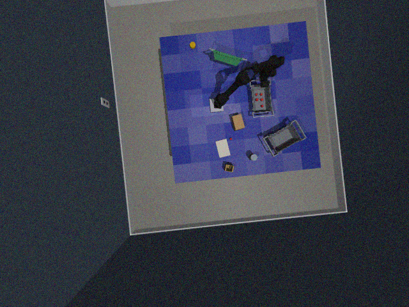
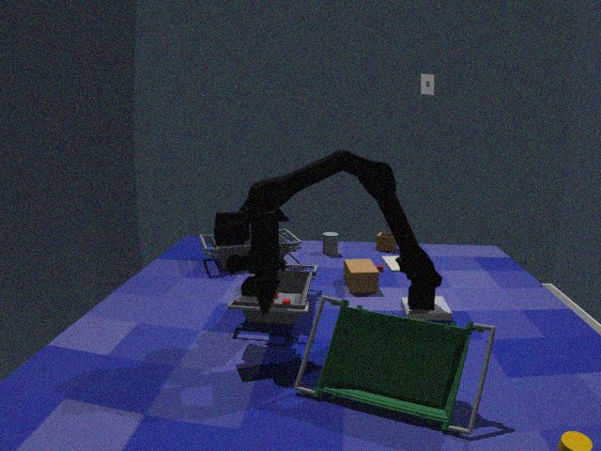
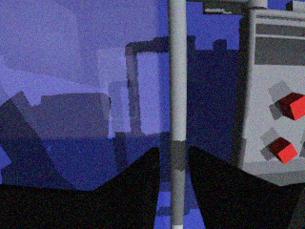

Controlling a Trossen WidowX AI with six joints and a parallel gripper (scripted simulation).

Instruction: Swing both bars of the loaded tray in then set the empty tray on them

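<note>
two black gripper fingers point(image 2: 264, 310) stand a little apart by a thin gray metal bar point(image 3: 177, 86) of the gray plastic tray with red blocks point(image 1: 271, 99) point(image 2: 276, 316) point(image 3: 247, 95).

From my remote seat I see a blue-and-lilac patchwork tabletop point(image 1: 179, 80) point(image 2: 548, 349) point(image 3: 38, 33) spreading beneath the pincer point(image 1: 264, 84) point(image 2: 264, 310) point(image 3: 173, 153). Plain dark grey-blue walls point(image 1: 52, 148) point(image 2: 291, 97) rise behind it in my exterior view, meeting in a corner up and left of it. A pale rectangular wall plate point(image 1: 105, 102) point(image 2: 426, 84) sits above and right. Overhead, I see greyish-beige floor point(image 1: 238, 198) around the tabletop, edged by thin white skirting point(image 1: 238, 222) point(image 2: 575, 303). The light is dim.
</note>
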